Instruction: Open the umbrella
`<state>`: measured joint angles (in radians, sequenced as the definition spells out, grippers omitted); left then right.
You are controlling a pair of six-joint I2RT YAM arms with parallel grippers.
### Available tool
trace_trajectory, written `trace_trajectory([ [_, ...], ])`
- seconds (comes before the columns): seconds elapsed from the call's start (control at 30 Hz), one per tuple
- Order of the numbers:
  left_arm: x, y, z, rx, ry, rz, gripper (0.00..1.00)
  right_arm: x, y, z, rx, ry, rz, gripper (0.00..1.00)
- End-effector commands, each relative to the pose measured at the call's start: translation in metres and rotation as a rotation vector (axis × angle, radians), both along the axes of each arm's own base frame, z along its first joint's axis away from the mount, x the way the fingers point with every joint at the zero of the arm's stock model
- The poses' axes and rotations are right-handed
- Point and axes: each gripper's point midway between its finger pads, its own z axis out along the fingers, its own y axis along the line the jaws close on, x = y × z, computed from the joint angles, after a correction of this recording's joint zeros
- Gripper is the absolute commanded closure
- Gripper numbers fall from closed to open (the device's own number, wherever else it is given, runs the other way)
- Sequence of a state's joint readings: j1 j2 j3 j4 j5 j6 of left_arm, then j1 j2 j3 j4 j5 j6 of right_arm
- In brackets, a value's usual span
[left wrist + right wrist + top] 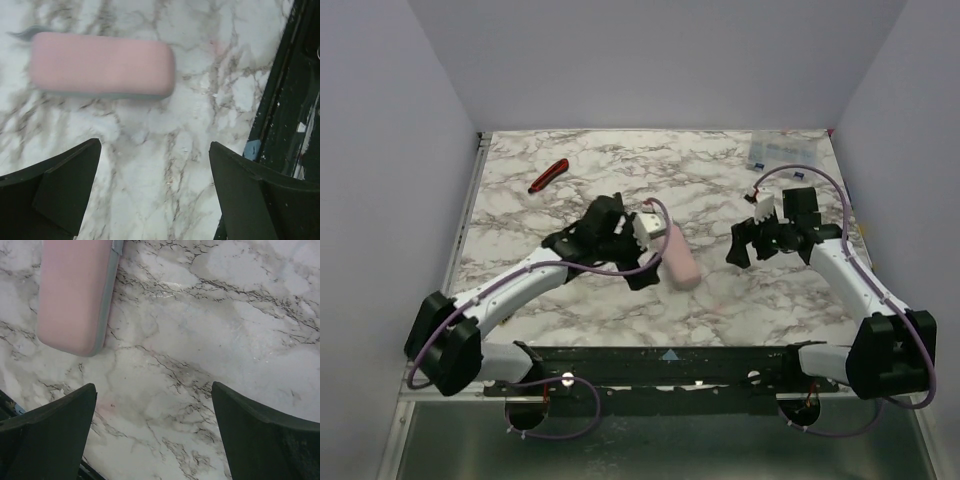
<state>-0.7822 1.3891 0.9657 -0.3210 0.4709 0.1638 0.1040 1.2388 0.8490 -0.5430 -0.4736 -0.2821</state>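
The umbrella (680, 258) lies folded shut on the marble table, a smooth pink oblong with a grey seam; no shaft or handle shows. It also shows in the left wrist view (100, 65) and in the right wrist view (75, 295). My left gripper (650, 265) is open and empty just left of the umbrella, not touching it; in its own view (155, 150) the umbrella lies ahead of the fingertips. My right gripper (740, 245) is open and empty a short way to the umbrella's right, over bare marble (154, 390).
A red-and-black hand tool (548, 176) lies at the back left. A clear plastic packet (785, 150) sits at the back right corner. The black mounting rail (670, 365) runs along the near edge and shows in the left wrist view (290, 100). Walls enclose three sides.
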Motion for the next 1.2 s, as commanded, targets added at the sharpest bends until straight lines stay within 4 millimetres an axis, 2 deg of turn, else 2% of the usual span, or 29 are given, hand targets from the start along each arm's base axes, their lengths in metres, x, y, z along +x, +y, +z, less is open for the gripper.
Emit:
trace_trajectory([
  [0.0,0.022,0.049,0.033,-0.163,-0.013,0.131,0.05,0.007,0.037,0.011,0.137,0.038,0.009,0.00],
  [0.13,0.049,0.101,0.037,-0.152,-0.039,0.357,0.02,0.014,0.072,0.001,0.086,0.060,0.064,0.00],
  [0.27,0.061,0.136,0.039,-0.177,-0.027,0.515,0.02,0.015,0.105,-0.014,0.024,0.090,0.145,0.00],
  [0.43,0.069,0.164,0.043,-0.272,0.024,0.671,0.02,0.014,0.150,-0.042,-0.048,0.138,0.267,0.00],
  [0.53,0.069,0.174,0.046,-0.324,0.042,0.713,0.02,0.012,0.172,-0.057,-0.086,0.163,0.347,0.00],
  [0.67,0.070,0.185,0.050,-0.364,0.049,0.747,0.02,-0.005,0.194,-0.078,-0.163,0.156,0.548,0.01],
  [0.77,0.065,0.184,0.044,-0.367,0.086,0.726,0.02,-0.014,0.184,-0.089,-0.267,0.059,0.707,0.03],
  [0.93,0.060,0.171,0.033,-0.375,0.142,0.596,0.01,-0.023,0.131,-0.100,-0.502,-0.181,0.993,0.12],
  [1.03,0.043,0.153,0.036,-0.405,0.127,0.333,0.02,-0.036,0.106,-0.096,-0.598,-0.334,1.175,0.13],
  [1.1,0.033,0.146,0.037,-0.429,0.059,0.189,0.11,-0.045,0.102,-0.090,-0.607,-0.437,1.267,0.16],
  [1.17,0.029,0.145,0.030,-0.395,-0.070,0.088,0.16,-0.047,0.101,-0.088,-0.605,-0.425,1.282,0.24],
])
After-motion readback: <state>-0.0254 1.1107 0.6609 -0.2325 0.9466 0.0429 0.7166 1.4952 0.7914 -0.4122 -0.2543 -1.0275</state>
